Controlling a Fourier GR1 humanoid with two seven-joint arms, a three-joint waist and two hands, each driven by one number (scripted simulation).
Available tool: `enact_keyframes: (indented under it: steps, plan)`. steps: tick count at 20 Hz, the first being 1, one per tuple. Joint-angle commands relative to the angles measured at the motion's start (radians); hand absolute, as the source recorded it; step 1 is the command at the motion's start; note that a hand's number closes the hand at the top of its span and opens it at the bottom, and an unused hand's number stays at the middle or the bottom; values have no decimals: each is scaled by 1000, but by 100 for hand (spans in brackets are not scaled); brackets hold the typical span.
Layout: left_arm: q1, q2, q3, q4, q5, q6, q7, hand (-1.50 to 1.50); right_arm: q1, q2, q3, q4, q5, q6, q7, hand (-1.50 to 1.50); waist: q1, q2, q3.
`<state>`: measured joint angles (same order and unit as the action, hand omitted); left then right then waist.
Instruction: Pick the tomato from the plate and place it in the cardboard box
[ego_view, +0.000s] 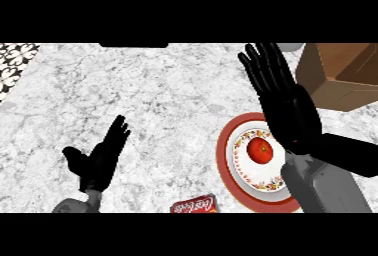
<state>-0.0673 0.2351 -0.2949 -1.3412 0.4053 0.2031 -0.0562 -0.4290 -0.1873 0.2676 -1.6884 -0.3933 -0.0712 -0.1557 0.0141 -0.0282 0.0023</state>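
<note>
Red tomato (260, 149) on floral red-rimmed plate (224, 150), brown cardboard box (341, 80) at marble counter's (148, 100) far right corner, both hands, left hand (98, 159) and right hand (284, 97), flat open, red packet (193, 204) with unreadable white script at near edge.

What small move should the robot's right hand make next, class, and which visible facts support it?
Probably lower the right hand leftward onto the tomato and curl round it. The hand is open, holding nothing, beside the plate where the tomato sits; the cardboard box lies beyond it.

One head view looks steeply down, close over the marble counter (148, 100).
</note>
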Motion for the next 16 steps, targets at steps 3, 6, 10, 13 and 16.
enact_keyframes:
  steps: [3, 6, 10, 13, 16]
  plan:
    - [-59, 149, 38, -53, -106, -6, -61, 0, 108, -113, -178, -39, 135, -239, 60, -150, -92, 4, -2]
    - [-103, 259, 56, -82, -202, 14, -97, 0, 203, -199, -328, -13, 210, -382, 90, -150, -205, -25, 0]
    - [-81, 318, 37, -111, -220, -52, -115, 0, 429, -317, -334, 6, 356, -464, 208, -150, -158, -2, -7]
    - [-127, 321, 26, -145, -221, -70, -69, 0, 608, -329, -277, -125, 483, -510, 186, -150, -111, 11, -5]
    - [-118, 337, 21, -176, -215, -111, -81, 0, 715, -391, -212, -224, 623, -509, 240, -150, -71, 17, -6]
